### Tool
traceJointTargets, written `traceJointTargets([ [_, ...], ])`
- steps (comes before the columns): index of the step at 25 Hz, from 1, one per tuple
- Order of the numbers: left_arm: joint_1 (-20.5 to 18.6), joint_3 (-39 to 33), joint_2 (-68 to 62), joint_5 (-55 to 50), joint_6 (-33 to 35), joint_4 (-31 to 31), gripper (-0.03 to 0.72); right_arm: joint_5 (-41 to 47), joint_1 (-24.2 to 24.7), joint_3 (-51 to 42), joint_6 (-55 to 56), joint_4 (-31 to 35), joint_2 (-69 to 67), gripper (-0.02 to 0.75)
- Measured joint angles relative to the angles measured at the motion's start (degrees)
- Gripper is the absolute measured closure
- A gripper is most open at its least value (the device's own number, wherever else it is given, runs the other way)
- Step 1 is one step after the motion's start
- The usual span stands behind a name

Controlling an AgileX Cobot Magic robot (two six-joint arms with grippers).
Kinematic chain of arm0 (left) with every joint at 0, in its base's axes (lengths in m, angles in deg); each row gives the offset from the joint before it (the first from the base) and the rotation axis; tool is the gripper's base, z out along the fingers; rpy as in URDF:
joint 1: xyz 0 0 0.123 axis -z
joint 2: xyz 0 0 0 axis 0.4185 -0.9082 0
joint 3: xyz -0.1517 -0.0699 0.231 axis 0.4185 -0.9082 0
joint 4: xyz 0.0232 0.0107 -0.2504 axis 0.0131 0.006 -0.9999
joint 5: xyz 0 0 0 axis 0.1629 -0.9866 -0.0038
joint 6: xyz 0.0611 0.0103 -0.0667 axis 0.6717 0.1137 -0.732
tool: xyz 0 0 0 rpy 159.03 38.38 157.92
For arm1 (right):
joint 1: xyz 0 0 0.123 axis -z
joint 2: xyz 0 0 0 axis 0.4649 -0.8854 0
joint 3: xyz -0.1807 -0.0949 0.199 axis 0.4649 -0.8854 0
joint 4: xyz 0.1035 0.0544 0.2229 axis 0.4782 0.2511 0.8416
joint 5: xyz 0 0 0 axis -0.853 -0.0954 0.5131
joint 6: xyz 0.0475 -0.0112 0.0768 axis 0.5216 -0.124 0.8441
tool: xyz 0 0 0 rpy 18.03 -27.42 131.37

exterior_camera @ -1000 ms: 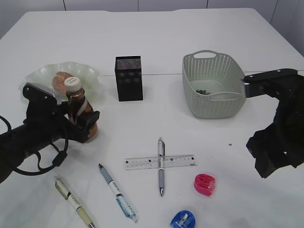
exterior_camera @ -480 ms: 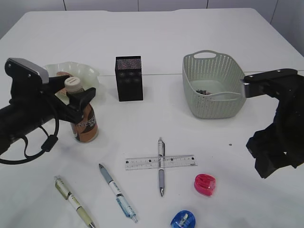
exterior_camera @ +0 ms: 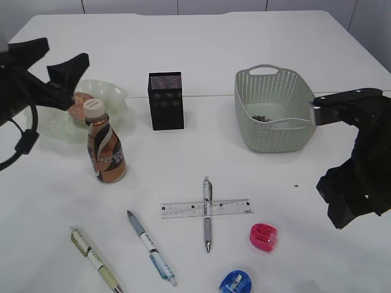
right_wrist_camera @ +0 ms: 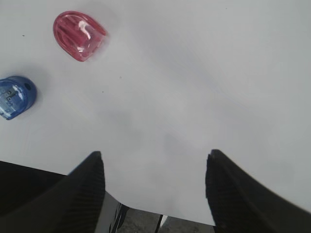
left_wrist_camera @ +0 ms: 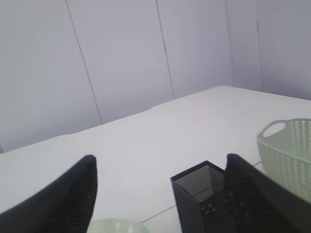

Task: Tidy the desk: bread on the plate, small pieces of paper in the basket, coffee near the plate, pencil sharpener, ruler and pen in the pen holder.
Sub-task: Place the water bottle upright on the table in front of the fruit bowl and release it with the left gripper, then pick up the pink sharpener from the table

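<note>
The brown coffee bottle (exterior_camera: 105, 148) stands upright just right of the pale green plate (exterior_camera: 116, 94), which holds the bread (exterior_camera: 77, 107). My left gripper (exterior_camera: 61, 67) is open and empty, raised above the plate. The black mesh pen holder (exterior_camera: 165, 101) also shows in the left wrist view (left_wrist_camera: 201, 194). A clear ruler (exterior_camera: 206, 208) lies across a grey pen (exterior_camera: 207, 213). Two more pens (exterior_camera: 149, 246) (exterior_camera: 93, 257) lie front left. A red sharpener (exterior_camera: 263, 237) and a blue sharpener (exterior_camera: 236, 282) show in the right wrist view too (right_wrist_camera: 77, 35) (right_wrist_camera: 15, 96). My right gripper (right_wrist_camera: 153, 167) is open and empty.
The grey-green basket (exterior_camera: 275, 110) at back right holds small dark paper bits (exterior_camera: 263, 118); its rim shows in the left wrist view (left_wrist_camera: 291, 145). A tiny speck (exterior_camera: 295, 186) lies on the table left of the right arm (exterior_camera: 357, 165). The table's front edge shows under the right gripper.
My left gripper moved away from the coffee bottle and rose up and back to the left. The bottle stays standing by the plate. The right arm has not moved.
</note>
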Motion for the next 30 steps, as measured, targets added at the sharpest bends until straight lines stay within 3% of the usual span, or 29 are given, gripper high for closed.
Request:
traceJointTargets([
  [8, -6.9, -0.7, 5.1, -8.2, -1.3, -1.6, 0.104, 0.0, 0.0, 0.4, 0.0, 0.0, 0.0, 0.259],
  [15, -7.5, -0.8, 8.3, -27.1, -2.3, -7.4, 0.113, 1.9, 0.0, 4.8, 0.0, 0.0, 0.0, 0.259],
  [20, -7.5, -1.0, 14.8, -46.6, -6.1, -11.7, 0.133, 2.2, 0.0, 6.8, 0.0, 0.4, 0.0, 0.259],
  [25, -7.5, -1.0, 22.3, -69.8, -6.9, -13.4, 0.209, 2.2, 0.0, 7.3, 0.0, 0.0, 0.0, 0.259],
  [30, -7.5, 0.2, 28.1, -93.7, -6.9, -15.6, 0.221, 1.1, 0.0, 7.3, 0.0, 2.6, 0.0, 0.259],
])
